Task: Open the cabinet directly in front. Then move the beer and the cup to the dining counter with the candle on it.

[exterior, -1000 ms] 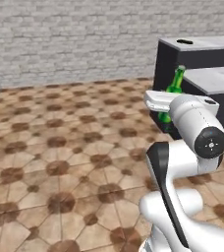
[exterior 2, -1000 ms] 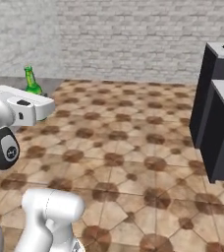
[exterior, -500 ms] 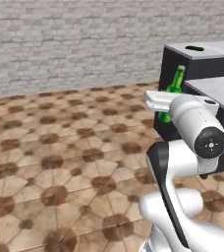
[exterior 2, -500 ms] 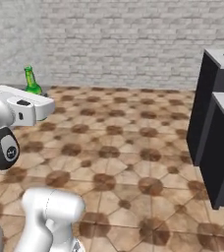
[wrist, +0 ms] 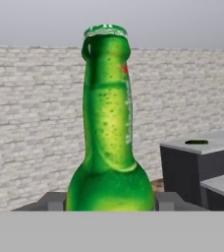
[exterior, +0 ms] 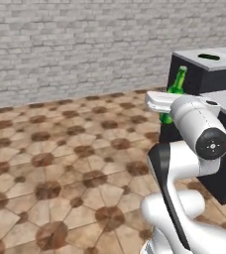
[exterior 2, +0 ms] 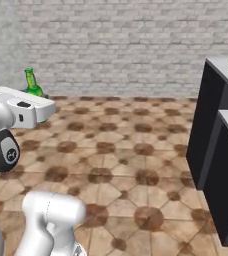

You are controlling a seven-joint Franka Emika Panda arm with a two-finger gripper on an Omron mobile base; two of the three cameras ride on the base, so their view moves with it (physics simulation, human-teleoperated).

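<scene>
Beer bottle carried upright in the gripper, above a tiled floor.

In the hand view the beer (wrist: 109, 138) stands upright between the two dark finger tips, the gripper (wrist: 109, 202) clamped on its wide lower body, neck and cap rising above. In the left base view the bottle's neck (exterior: 176, 84) sticks up behind the white hand. A grey brick wall (exterior: 75, 44) runs behind, and dark block-shaped units (exterior: 209, 74) stand to the right.
</scene>
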